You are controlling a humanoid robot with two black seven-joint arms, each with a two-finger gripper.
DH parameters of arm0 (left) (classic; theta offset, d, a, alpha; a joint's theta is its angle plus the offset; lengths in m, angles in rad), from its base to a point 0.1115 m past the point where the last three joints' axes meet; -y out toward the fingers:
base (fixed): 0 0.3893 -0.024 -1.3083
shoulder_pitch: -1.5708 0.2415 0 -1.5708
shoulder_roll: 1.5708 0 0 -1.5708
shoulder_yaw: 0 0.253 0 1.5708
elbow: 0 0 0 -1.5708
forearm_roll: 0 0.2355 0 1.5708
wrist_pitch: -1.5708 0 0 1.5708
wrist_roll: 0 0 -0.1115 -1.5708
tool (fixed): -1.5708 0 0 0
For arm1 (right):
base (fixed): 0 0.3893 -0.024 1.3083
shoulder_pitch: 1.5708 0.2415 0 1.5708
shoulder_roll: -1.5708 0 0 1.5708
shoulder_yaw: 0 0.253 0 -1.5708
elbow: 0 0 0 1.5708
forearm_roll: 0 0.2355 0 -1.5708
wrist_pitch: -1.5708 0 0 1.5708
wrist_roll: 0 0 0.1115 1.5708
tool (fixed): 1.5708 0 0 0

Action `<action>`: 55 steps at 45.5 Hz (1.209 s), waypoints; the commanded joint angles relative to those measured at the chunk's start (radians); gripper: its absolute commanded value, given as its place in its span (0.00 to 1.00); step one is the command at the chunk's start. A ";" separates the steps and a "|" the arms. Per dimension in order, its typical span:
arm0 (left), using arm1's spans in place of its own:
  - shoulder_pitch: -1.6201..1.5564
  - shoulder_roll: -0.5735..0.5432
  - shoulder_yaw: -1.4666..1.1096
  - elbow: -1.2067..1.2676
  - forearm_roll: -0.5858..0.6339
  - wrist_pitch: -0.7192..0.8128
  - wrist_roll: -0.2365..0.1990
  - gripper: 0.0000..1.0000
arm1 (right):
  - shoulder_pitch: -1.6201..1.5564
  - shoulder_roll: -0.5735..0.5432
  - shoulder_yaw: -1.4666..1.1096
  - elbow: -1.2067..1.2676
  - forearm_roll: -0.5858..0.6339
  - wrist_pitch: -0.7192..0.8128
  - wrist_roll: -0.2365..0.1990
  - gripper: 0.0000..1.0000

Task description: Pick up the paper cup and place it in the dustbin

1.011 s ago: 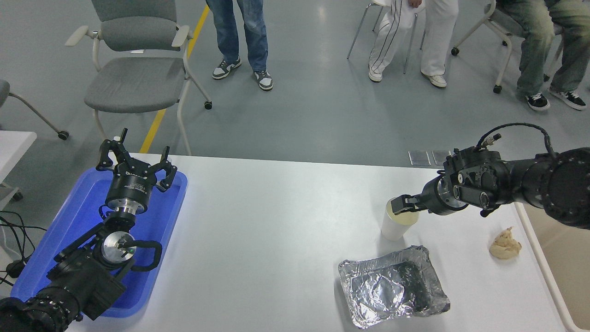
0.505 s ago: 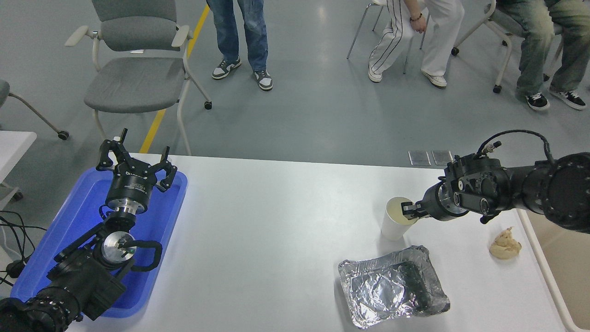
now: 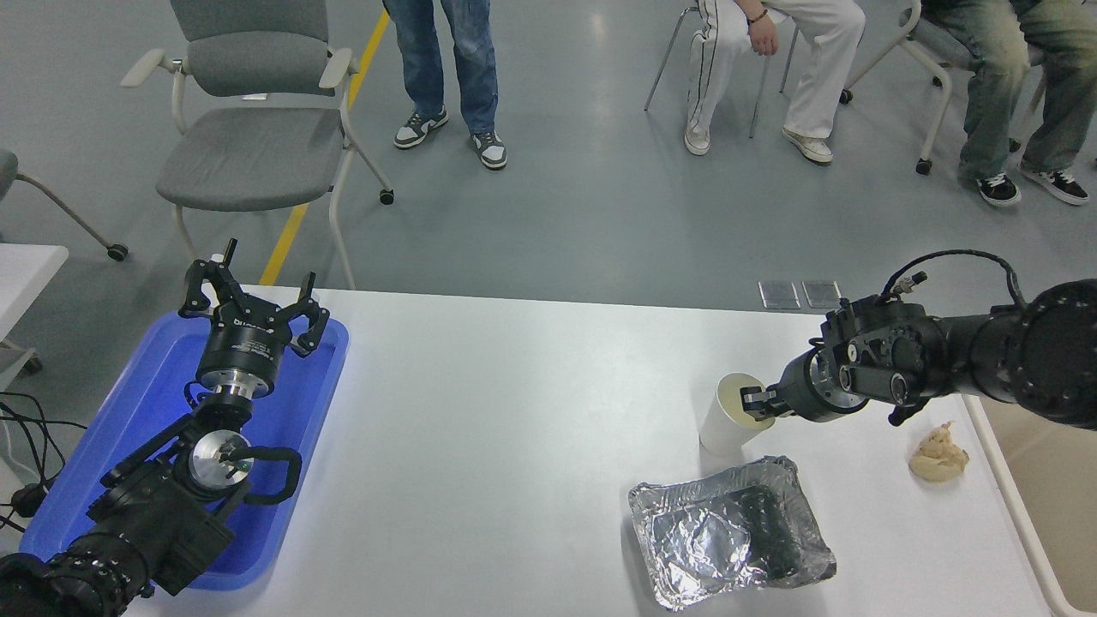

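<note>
The white paper cup (image 3: 725, 418) stands right of the table's centre, leaning a little to the right, its cream inside showing. My right gripper (image 3: 753, 401) comes in from the right and is shut on the near right part of the cup's rim. At the right edge of the picture, beside the table, only the pale rim of the beige dustbin (image 3: 1008, 499) and a strip of its inside show. My left gripper (image 3: 255, 290) is parked open over the blue tray at the lower left.
A crumpled silver foil tray (image 3: 728, 533) lies just in front of the cup. A beige crumpled lump (image 3: 939, 454) sits between cup and dustbin. The blue tray (image 3: 103, 463) is at the left. Chairs and people's legs are beyond the table.
My right gripper drew back from over the cup's mouth to its right rim and closed there. The cup has shifted slightly left and now leans.
</note>
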 commanded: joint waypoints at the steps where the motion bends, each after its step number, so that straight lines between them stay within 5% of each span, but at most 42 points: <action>1: 0.000 0.001 0.000 0.000 0.001 0.000 0.000 1.00 | 0.080 -0.034 -0.014 0.071 -0.001 0.055 0.000 0.00; 28: 0.000 0.001 0.000 0.000 0.000 0.000 0.000 1.00 | 0.583 -0.178 -0.164 0.308 -0.003 0.452 0.002 0.00; 55: -0.002 0.001 0.000 0.000 0.000 0.000 0.002 1.00 | 0.890 -0.241 -0.247 0.393 -0.006 0.457 0.002 0.00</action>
